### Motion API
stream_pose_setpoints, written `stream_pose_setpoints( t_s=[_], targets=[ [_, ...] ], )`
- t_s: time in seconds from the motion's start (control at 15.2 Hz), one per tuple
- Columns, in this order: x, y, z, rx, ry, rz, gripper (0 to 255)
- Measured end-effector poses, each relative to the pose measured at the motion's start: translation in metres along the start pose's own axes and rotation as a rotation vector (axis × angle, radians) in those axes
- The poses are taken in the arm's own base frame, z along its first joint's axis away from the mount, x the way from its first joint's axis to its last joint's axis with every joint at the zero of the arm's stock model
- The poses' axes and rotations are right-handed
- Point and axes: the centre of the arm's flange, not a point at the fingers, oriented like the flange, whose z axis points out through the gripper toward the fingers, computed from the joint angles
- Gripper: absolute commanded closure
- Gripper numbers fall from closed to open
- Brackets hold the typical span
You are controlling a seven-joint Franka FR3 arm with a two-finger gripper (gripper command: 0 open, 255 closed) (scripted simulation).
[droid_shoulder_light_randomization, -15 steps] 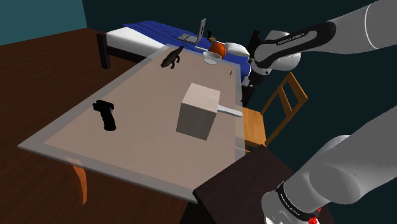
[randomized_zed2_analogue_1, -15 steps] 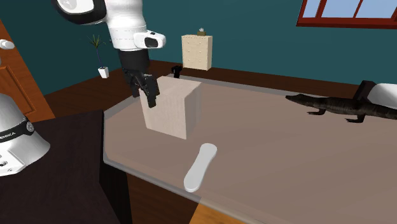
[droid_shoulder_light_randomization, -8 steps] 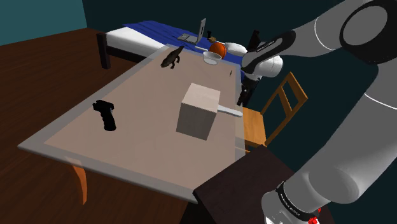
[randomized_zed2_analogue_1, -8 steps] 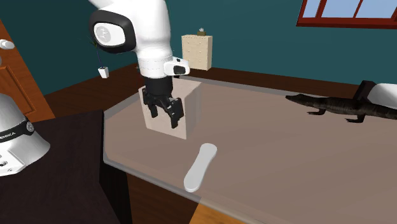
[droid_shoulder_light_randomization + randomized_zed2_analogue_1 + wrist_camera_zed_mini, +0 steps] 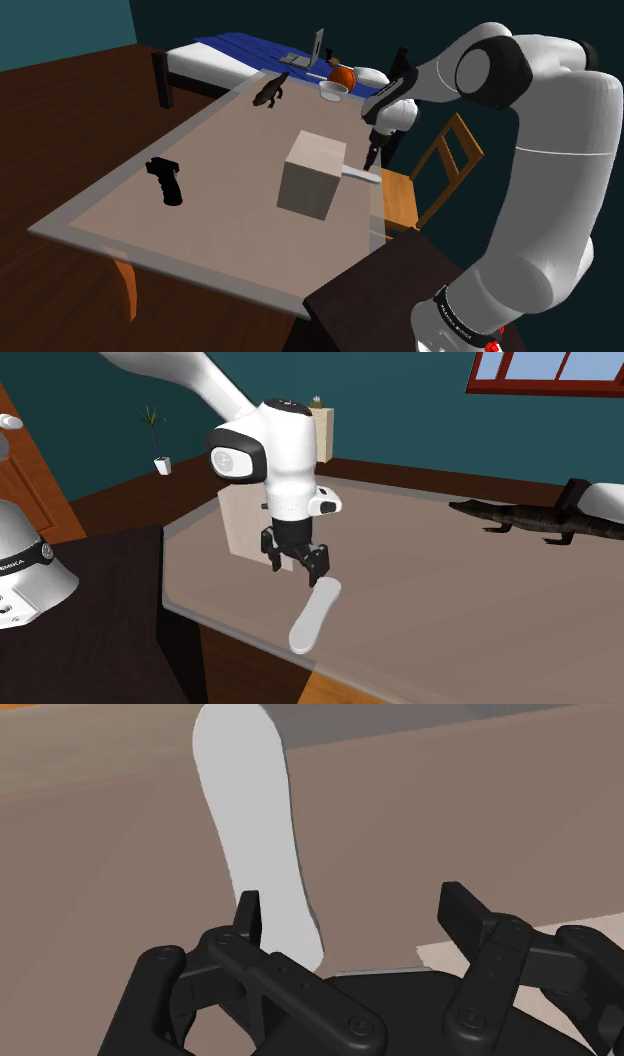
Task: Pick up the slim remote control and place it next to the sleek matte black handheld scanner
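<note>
The slim remote (image 5: 313,614) is pale grey and lies flat near the table's edge, close to the beige box (image 5: 240,524). In the shoulder view the remote (image 5: 358,176) sticks out from behind the box (image 5: 313,175). My gripper (image 5: 298,566) hangs open just above the remote's end nearest the box, touching nothing. In the wrist view the remote (image 5: 255,834) runs away from the gripper (image 5: 355,909), its near end under one fingertip (image 5: 248,911). The black handheld scanner (image 5: 166,182) stands far across the table at the shoulder view's left.
A dark toy crocodile (image 5: 270,92) lies at the table's far end. Beyond it are a blue bed (image 5: 240,55), a bowl (image 5: 333,90) and an orange object (image 5: 342,75). A wooden chair (image 5: 430,170) stands beside the table (image 5: 200,230) near the remote.
The arm has swung over and down from the box's side toward the table edge. The gripper now hangs low over the remote's end, still open. The remote has not moved.
</note>
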Motion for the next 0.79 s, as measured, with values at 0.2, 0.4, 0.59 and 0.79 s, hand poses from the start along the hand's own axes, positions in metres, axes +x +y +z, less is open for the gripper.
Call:
stream_pose_setpoints(
  t_s=[0.2, 0.4, 0.59, 0.79],
  targets=[
    [0.007, 0.026, 0.027, 0.002, -0.004, -0.045, 0],
    [0.015, 0.045, 0.050, 0.003, -0.006, -0.078, 0],
    [0.016, 0.049, 0.068, 0.003, -0.006, -0.083, 0],
    [0.016, 0.049, 0.084, 0.003, -0.006, -0.084, 0]
  ],
)
